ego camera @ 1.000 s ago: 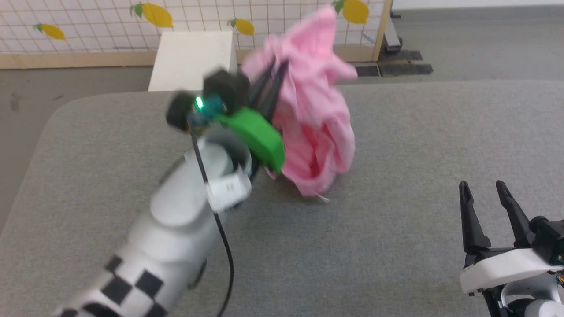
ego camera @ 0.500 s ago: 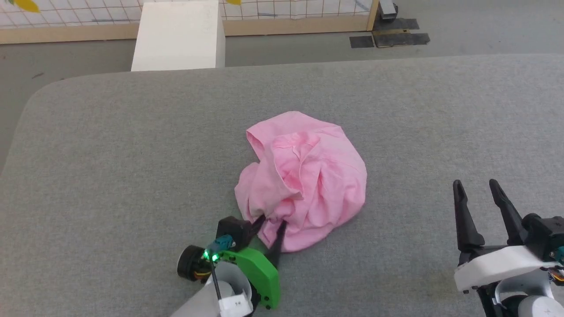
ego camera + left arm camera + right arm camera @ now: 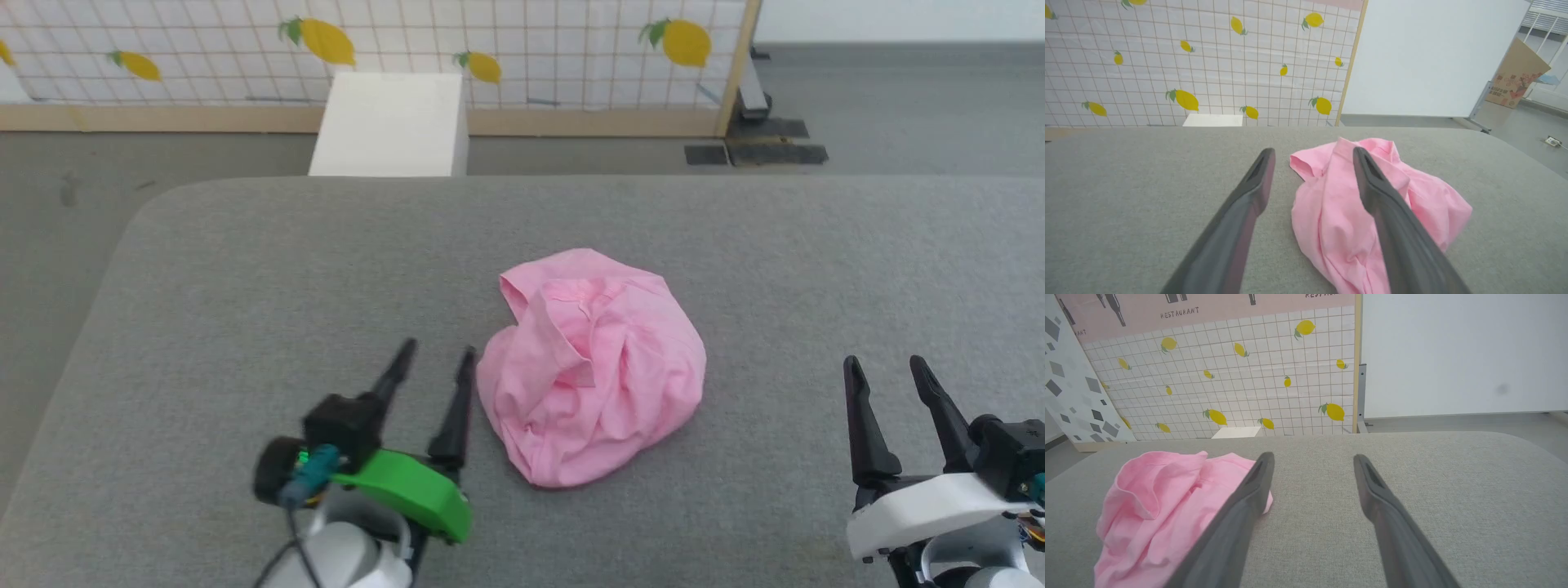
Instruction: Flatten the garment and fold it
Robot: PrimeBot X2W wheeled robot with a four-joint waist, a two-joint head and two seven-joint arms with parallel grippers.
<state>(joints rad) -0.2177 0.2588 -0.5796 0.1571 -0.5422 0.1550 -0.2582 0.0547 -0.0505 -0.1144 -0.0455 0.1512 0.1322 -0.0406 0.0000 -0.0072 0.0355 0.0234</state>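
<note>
Pink, thin and soft, the crumpled fabric garment (image 3: 596, 367) lies in a rounded heap near the middle of the grey felt-covered worktop (image 3: 245, 286). It is not flattened at all, with a hemmed band curling across its upper left.

The left gripper (image 3: 437, 355), on its green-bracketed wrist, hangs well above the worktop just beside the heap's near-left edge. Its two dark fingers are spread wide and hold nothing. The right gripper (image 3: 884, 364) waits well apart at the near right, equally spread and empty. Beyond the worktop stand a white rectangular box (image 3: 392, 122) and a white grid screen printed with yellow lemons (image 3: 531, 41).

Flattening looks barely begun, and the risk lies in the bunching. Layers overlap everywhere, so a pinch taken blindly would likely catch several plies and lift the lump whole rather than open it. The fabric also looks slippery enough to slide out of a shallow grip. A finger lowered this close to the edge could drag the heap sideways.

The head view gives the full outline and the true gaps to both grippers. The left wrist view adds the low profile of the garment (image 3: 1331, 220), folds rising between the left gripper's (image 3: 1313, 153) fingers. In the right wrist view the garment (image 3: 1159, 506) shows an open, cuff-like pocket standing up. There a finger of the right gripper (image 3: 1313, 457) seems to overlap the cloth, which the head view contradicts.
</note>
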